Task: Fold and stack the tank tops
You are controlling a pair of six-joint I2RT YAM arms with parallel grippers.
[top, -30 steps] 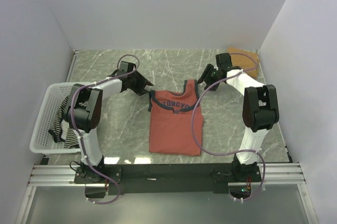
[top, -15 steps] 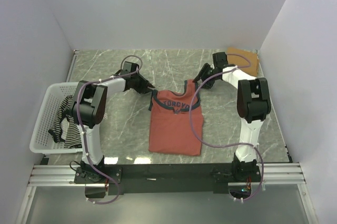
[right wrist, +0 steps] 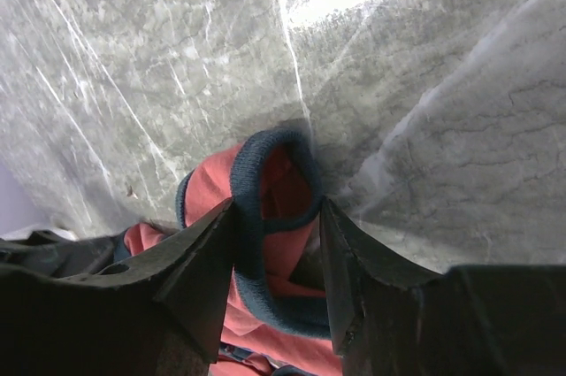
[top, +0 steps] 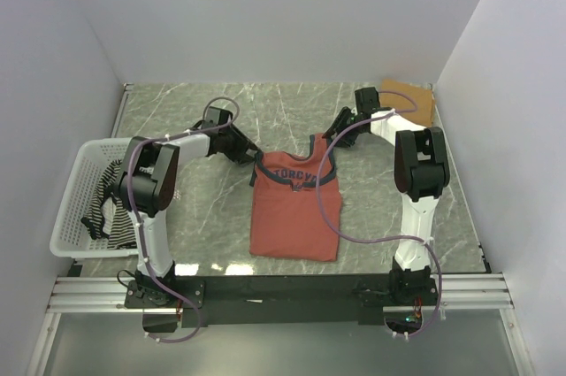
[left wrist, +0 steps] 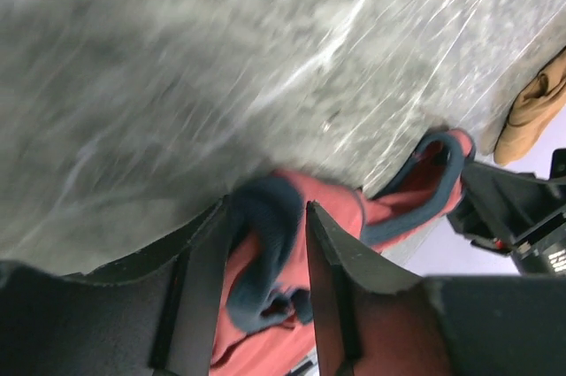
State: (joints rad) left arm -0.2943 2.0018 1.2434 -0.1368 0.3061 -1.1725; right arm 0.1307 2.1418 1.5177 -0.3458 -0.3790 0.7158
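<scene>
The rust-red tank top (top: 292,208) lies flat mid-table, straps toward the back. My left gripper (top: 251,155) is low at its left shoulder. In the left wrist view that gripper (left wrist: 267,215) stands open, with the dark-trimmed left strap (left wrist: 270,243) bunched between the jaws. My right gripper (top: 330,135) is at the right shoulder. It (right wrist: 277,208) is open astride the right strap loop (right wrist: 256,172), with a gap beside one finger. The tan-brown tank top (top: 409,102) lies folded at the back right. The striped tank top (top: 106,195) sits in the basket.
A white mesh basket (top: 72,217) stands at the table's left edge. White walls close in the back and both sides. A purple cable (top: 329,208) from the right arm loops over the red top. Bare marble shows behind the straps.
Both grippers have closed in on the red top's shoulders, the left moving only slightly and the right moving left. The top itself has not shifted.
</scene>
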